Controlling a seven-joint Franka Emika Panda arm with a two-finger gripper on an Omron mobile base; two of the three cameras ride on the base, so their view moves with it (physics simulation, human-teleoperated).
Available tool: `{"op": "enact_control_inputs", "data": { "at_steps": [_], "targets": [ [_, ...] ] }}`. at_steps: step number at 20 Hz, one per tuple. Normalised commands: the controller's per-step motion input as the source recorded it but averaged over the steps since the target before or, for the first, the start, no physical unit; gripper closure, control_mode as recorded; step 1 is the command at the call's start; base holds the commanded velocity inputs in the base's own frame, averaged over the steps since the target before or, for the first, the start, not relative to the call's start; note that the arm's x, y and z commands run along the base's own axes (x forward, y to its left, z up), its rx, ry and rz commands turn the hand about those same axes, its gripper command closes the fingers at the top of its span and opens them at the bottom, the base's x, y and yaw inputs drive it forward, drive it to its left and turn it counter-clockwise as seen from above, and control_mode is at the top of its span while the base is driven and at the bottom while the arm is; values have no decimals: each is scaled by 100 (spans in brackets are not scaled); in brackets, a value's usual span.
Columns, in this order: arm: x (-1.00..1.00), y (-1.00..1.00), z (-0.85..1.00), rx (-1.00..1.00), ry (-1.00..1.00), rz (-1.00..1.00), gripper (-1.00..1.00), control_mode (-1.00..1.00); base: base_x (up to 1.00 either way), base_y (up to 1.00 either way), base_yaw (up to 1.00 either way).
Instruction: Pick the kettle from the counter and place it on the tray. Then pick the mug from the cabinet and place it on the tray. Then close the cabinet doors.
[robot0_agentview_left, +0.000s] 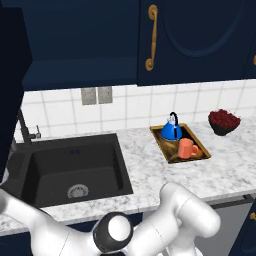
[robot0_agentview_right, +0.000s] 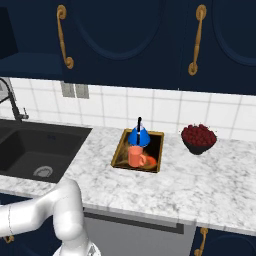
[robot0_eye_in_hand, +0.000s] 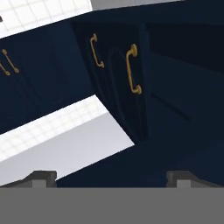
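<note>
One kettle (robot0_agentview_left: 171, 130) and one mug (robot0_agentview_left: 186, 148) are seen on the single tray (robot0_agentview_left: 165, 146), kettle far, mug near. Gripper (robot0_eye_in_hand: 111, 177) jaws are held wide, empty, facing one seemingly ajar cabinet door (robot0_eye_in_hand: 124, 94).

dark bowl of red fruit (robot0_agentview_left: 223, 121), black faucet (robot0_agentview_left: 26, 127), wall outlets (robot0_agentview_left: 96, 95)
</note>
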Motion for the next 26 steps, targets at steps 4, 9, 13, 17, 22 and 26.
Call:
{"op": "enact_control_inputs", "data": {
  "at_steps": [4,9,13,17,22,26],
  "targets": [
    [8,-72,22,3,0,1,-100,-100,0,0,0],
    [30,-73,21,6,0,7,-100,-100,0,0,0],
    [40,-73,16,7,0,10,-100,-100,0,0,0],
    [47,-72,11,8,0,12,-100,-100,0,0,0],
    [58,-70,7,9,0,15,-100,-100,0,0,0],
    [65,-69,7,11,0,19,-100,-100,0,0,0]
  ]
}}
